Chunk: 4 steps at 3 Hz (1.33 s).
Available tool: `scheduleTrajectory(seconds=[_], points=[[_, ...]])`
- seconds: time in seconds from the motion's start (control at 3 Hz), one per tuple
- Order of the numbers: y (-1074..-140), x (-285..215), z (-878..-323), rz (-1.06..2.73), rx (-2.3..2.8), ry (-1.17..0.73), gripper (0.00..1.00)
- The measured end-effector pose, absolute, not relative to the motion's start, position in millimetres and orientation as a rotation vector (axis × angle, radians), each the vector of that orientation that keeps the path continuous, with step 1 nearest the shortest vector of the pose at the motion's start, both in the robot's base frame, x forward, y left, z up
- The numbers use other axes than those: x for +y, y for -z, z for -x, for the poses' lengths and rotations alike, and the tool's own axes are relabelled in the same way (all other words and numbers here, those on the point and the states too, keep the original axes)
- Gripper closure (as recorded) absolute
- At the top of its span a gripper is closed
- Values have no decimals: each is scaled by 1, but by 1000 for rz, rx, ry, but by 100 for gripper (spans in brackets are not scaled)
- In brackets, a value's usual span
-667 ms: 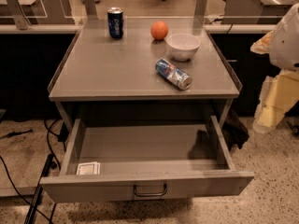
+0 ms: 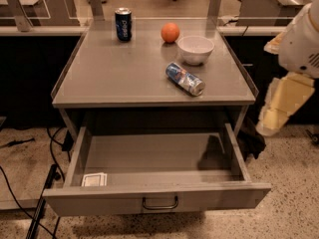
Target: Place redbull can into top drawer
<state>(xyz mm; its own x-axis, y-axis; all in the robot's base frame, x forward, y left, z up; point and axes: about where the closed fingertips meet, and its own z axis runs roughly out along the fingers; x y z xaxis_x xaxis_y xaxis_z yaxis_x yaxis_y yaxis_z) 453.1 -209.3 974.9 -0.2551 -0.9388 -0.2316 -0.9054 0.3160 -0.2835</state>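
Observation:
The redbull can (image 2: 185, 78) lies on its side on the grey cabinet top (image 2: 114, 73), just in front of the white bowl (image 2: 195, 49). The top drawer (image 2: 159, 197) is pulled wide open below the cabinet top, with a dark bar handle (image 2: 160, 203) at the centre of its front panel. My gripper (image 2: 280, 108) hangs at the right edge of the view, beside the cabinet's right side, level with the cabinet front and well apart from the can. Nothing shows in it.
A dark blue Pepsi can (image 2: 123, 24) stands upright at the back left of the cabinet top. An orange (image 2: 170, 32) sits next to the bowl. A small white card (image 2: 94, 179) lies in the drawer's front left corner. Cables (image 2: 45, 198) run on the floor to the left.
My arm and gripper have shifted a little to the left, toward the cabinet. The can, bowl and drawer have not moved.

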Motion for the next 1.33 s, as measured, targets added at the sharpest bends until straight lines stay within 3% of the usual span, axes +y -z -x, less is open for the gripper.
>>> scheduleTrajectory(seconds=[1.33], points=[[-922, -151, -580, 1053, 2310, 108, 0]])
